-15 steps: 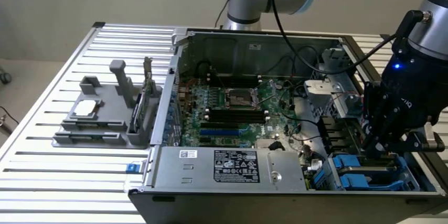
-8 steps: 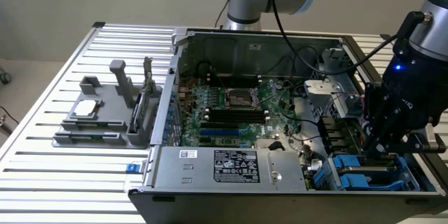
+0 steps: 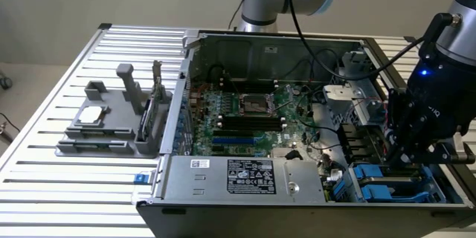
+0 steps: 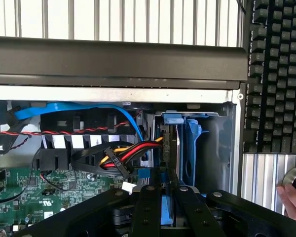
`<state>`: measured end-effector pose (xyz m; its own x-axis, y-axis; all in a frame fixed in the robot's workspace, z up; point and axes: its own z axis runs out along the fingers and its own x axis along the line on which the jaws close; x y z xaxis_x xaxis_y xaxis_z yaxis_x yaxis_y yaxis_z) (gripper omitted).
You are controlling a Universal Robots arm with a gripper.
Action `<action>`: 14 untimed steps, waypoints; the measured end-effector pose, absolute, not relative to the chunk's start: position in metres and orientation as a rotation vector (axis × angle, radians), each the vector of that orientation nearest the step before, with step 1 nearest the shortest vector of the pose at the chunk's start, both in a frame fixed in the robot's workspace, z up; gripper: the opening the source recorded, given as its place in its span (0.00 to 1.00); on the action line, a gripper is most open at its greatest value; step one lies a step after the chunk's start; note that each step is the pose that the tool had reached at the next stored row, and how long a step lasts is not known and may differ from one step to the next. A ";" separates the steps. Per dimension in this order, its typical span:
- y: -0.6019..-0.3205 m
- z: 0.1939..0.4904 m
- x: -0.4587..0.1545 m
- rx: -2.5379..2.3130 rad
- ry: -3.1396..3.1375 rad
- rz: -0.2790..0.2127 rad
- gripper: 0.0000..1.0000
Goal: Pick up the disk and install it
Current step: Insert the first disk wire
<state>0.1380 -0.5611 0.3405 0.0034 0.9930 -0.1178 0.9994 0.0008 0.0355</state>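
The disk (image 4: 163,208) stands edge-on in its blue carrier, reaching into the drive bay at the corner of the open computer case. My gripper (image 4: 166,197) is shut on it, one black finger (image 4: 147,210) on each side of the blue frame. In the exterior view the gripper (image 3: 407,157) hangs low over the drive bay (image 3: 387,185) at the case's near corner on that view's right. There the arm hides the disk. A second blue carrier (image 4: 192,148) sits in the bay right beside the held one.
Red, yellow and black power cables (image 4: 123,155) and a blue data cable (image 4: 79,111) run close to the bay. The grey power-supply box (image 3: 246,176) fills the case's front. A grey fixture (image 3: 104,124) holds a small chip. A keyboard (image 4: 276,74) and a person's hand (image 4: 292,200) lie outside the case.
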 end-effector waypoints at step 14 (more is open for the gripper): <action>-0.563 0.338 0.139 2.145 2.142 -0.089 0.16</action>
<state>0.1390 -0.5627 0.3382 0.0034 0.9930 -0.1181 0.9994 0.0008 0.0358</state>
